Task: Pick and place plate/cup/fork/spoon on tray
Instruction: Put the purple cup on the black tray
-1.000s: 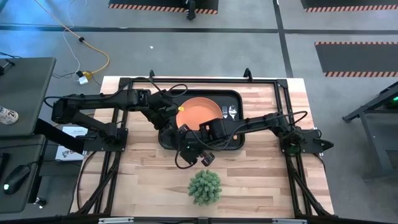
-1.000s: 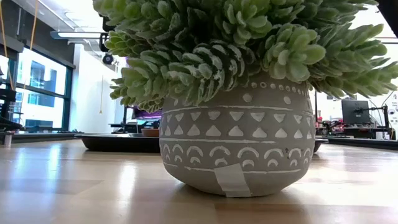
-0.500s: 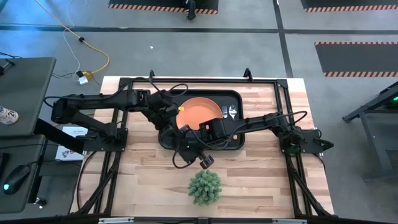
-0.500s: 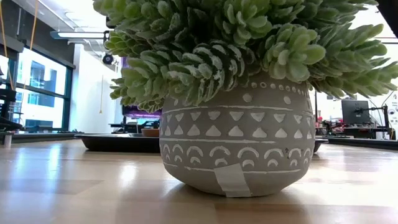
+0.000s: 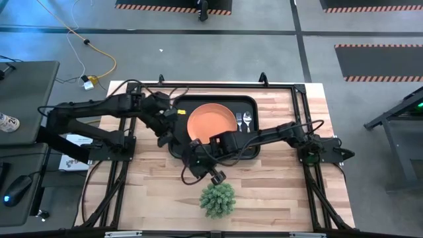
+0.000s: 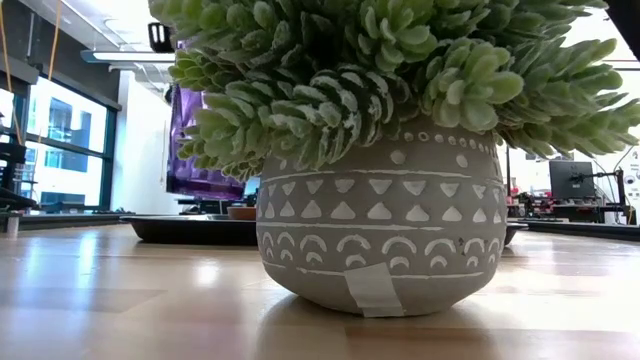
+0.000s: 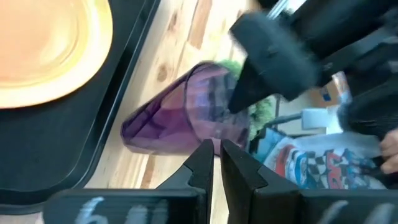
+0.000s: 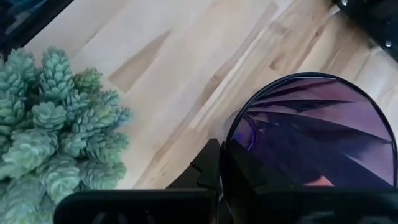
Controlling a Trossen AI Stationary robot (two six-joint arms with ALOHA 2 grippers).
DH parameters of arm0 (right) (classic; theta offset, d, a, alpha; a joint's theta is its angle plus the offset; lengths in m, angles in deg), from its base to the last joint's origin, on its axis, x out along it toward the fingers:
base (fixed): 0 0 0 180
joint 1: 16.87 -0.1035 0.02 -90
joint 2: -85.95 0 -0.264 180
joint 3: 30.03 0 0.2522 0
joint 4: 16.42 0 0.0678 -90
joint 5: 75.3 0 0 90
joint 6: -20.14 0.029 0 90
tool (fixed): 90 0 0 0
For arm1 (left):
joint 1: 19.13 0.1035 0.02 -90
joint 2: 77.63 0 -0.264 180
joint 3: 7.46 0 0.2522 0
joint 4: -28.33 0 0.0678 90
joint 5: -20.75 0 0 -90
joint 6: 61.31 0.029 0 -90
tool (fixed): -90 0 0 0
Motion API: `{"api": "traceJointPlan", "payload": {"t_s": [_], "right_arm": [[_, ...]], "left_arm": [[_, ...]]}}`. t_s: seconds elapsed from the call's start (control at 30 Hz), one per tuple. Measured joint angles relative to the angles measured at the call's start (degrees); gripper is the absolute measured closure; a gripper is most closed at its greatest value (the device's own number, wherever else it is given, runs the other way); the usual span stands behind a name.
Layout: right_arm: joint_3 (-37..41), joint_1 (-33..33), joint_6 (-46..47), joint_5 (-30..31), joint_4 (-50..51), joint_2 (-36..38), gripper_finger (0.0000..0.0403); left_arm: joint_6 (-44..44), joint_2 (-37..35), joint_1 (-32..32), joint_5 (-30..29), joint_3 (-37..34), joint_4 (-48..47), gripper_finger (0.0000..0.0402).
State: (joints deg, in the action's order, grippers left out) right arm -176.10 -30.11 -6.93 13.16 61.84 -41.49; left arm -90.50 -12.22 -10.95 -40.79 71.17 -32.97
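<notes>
The purple cup [image 7: 180, 118] hangs tilted over the wood just in front of the black tray [image 5: 248, 153], shut in my right gripper [image 5: 213, 172]. It also shows in the low view [image 6: 205, 140] and in the right wrist view [image 8: 311, 130]. My left gripper [image 5: 165, 135] is shut and empty over the tray's left end, a little apart from the cup. The orange plate [image 5: 211, 122] lies on the tray, with the fork [image 5: 239, 119] and the spoon [image 5: 247, 119] on the tray to its right. My right gripper holds the cup by its rim [image 8: 229, 146] at the open end. One finger [image 8: 208, 165] is outside the wall, and the other shows dark through the wall, inside the cup. The cup is tilted, its base [image 7: 127, 134] pointing away from the gripper, lifted clear in the low view.
A spiky green plant in a grey patterned pot [image 5: 217, 198] stands near the table's near edge, just in front of my right gripper. It fills most of the low view [image 6: 380, 230]. Bare wood lies to the left and right of the pot.
My left gripper has risen a little, still over the tray's left end. My right gripper has shifted a little toward the near edge with the cup, which shows larger and higher in the low view than before.
</notes>
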Motion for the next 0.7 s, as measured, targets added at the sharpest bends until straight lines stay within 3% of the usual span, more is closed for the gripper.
{"api": "traceJointPlan", "payload": {"t_s": [0.47,0.7], "right_arm": [[0.01,-1.08,-1.51,-5.42,-6.16,-1.23,0.0403],[0.11,-2.0,-3.43,-1.83,-4.31,-4.71,0.0403]], "left_arm": [[-3.37,-9.55,0.04,-2.57,0.1,0.69,0.0381],[-3.66,-11.08,0.07,-3.77,0.13,0.87,0.0381]]}}
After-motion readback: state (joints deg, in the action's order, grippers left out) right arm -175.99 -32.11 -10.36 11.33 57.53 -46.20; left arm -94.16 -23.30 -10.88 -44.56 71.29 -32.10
